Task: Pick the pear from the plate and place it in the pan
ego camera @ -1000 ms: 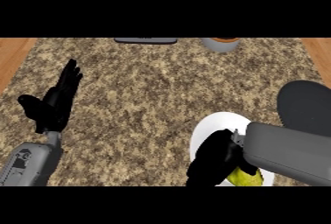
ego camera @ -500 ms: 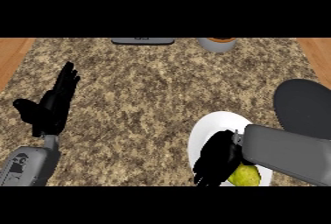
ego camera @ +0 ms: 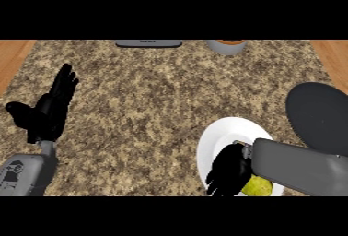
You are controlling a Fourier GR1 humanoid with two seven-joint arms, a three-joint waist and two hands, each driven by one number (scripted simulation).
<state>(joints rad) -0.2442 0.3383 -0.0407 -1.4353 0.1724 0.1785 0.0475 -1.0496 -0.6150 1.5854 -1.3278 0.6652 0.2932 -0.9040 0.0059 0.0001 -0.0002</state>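
Note the counter (ego camera: 156, 92): speckled stone look, brown and cream, granite-like, matt. At its left and right edges you see strips of warm wood (ego camera: 14, 55), smooth. Plate (ego camera: 221, 138): plain white, smooth, ceramic-looking. Pan (ego camera: 319, 115): dark grey, even and matt. Pear (ego camera: 258, 186): yellow-green skin with a slight sheen. Both hands, left hand (ego camera: 48, 110) and right hand (ego camera: 231, 170), read as matt black; forearms smooth grey, possibly plastic, though you cannot confirm that from here.
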